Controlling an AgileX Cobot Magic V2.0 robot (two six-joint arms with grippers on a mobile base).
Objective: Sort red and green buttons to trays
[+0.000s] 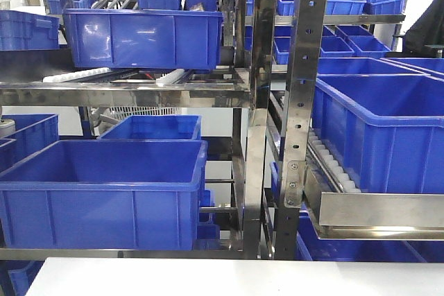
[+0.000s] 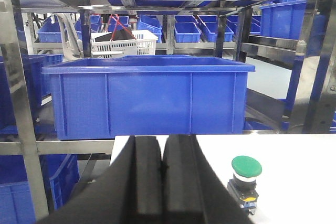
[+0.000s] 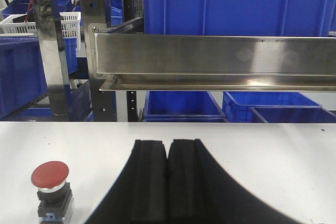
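The left jaws and right jaws are shut tight, holding nothing. Going down shut, they could tip the green button, lower right, or the red button, lower left.

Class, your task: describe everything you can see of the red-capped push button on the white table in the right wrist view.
The small push button with a round red mushroom cap stands upright on the white tabletop. Its domed cap sits on a shiny silver collar above a dark boxy body, which reaches the frame's lower edge. It stands left of the black right claw, apart from it; nothing else in view touches it.
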